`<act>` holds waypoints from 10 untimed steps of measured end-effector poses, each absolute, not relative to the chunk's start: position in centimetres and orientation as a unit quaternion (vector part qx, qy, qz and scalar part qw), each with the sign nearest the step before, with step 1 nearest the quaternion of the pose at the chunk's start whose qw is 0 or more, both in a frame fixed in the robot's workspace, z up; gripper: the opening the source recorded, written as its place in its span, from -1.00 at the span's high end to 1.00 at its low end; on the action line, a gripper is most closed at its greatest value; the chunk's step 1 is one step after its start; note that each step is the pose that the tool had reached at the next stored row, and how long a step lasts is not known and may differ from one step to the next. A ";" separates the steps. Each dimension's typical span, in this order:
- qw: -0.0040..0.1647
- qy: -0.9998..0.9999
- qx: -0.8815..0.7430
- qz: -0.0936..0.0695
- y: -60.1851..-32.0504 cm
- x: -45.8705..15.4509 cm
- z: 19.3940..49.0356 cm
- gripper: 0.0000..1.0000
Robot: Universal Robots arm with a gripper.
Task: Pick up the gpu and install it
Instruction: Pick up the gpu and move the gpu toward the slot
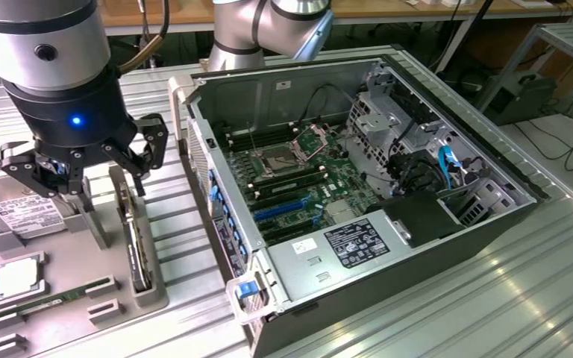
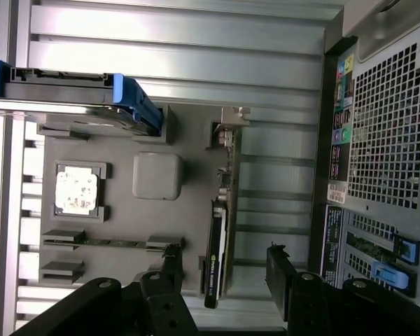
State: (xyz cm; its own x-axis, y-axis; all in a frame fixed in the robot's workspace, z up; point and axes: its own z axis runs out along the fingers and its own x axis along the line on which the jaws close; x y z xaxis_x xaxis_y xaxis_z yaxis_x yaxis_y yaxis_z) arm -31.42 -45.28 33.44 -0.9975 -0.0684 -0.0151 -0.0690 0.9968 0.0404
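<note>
Wrist view shows us one tool [image 2: 224, 273], wide open and holding nothing, hanging over one gpu [image 2: 215, 245]. We see the gpu standing on its edge at the gray tray's [image 2: 119, 217] edge nearest the one computer case [image 2: 385, 126].

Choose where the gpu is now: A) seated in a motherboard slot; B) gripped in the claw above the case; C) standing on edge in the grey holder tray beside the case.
C: the gpu stands on edge in the grey holder tray, the open claw above it.
</note>
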 end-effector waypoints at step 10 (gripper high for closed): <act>0.007 0.999 -0.032 0.018 -45.4 -31.3 32.6 -0.21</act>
